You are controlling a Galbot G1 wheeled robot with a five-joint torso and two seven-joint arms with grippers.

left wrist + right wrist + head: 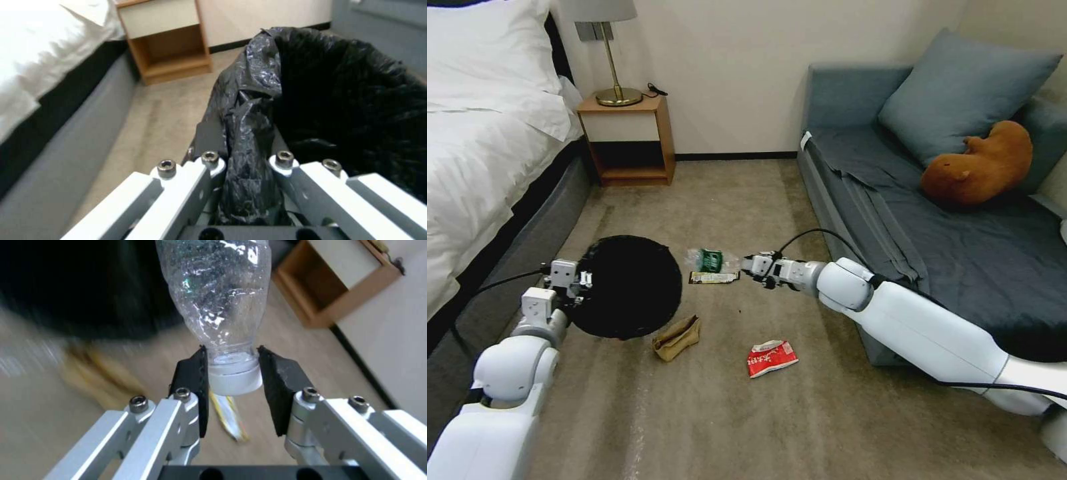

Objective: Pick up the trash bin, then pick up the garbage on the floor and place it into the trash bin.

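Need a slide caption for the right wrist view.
Right claw shut on clear bottle's capped neck, black-lined bin behind.

Open carpet (714, 413) lies ahead, hemmed by the bed (487, 167), sofa (934, 227) and nightstand (627, 137).

The left gripper (249, 160) is clamped on the rim of the trash bin (356, 100), a fold of its crinkly black liner bunched between the fingers (209, 140). Past the bin lie beige carpet (160, 120), a wooden nightstand (166, 50) (its lower shelf open) and the bed (49, 66) with white linen.
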